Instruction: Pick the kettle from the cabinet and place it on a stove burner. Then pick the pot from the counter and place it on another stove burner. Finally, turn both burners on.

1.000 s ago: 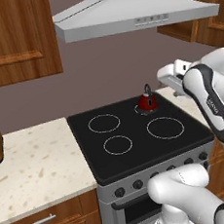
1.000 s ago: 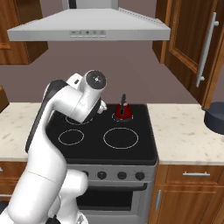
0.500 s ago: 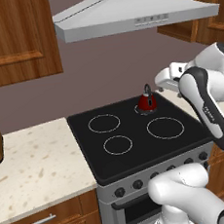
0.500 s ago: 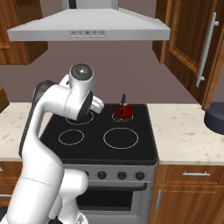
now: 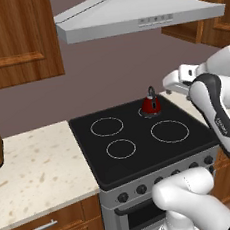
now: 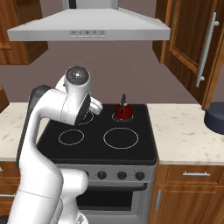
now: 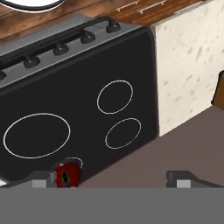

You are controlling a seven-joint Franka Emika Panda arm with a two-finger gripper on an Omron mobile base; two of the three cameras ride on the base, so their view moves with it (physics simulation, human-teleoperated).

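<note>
The red kettle (image 5: pixel 150 104) sits on the small back burner (image 6: pixel 123 116) at the far right of the black cooktop (image 5: pixel 139 139). The tool (image 7: pixel 111 180) hangs empty above the cooktop's back edge, its fingers spread wide with the kettle just beside one fingertip (image 7: pixel 41 181). The dark pot (image 6: pixel 215 118) rests on the worktop (image 6: pixel 183 133) to the right, below the cabinet (image 6: pixel 192 39).

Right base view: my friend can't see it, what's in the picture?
A small red kettle sits on a back burner of the black cooktop. The white robot arm bends over the stove's left side, and a dark pot waits on the beige counter.
</note>
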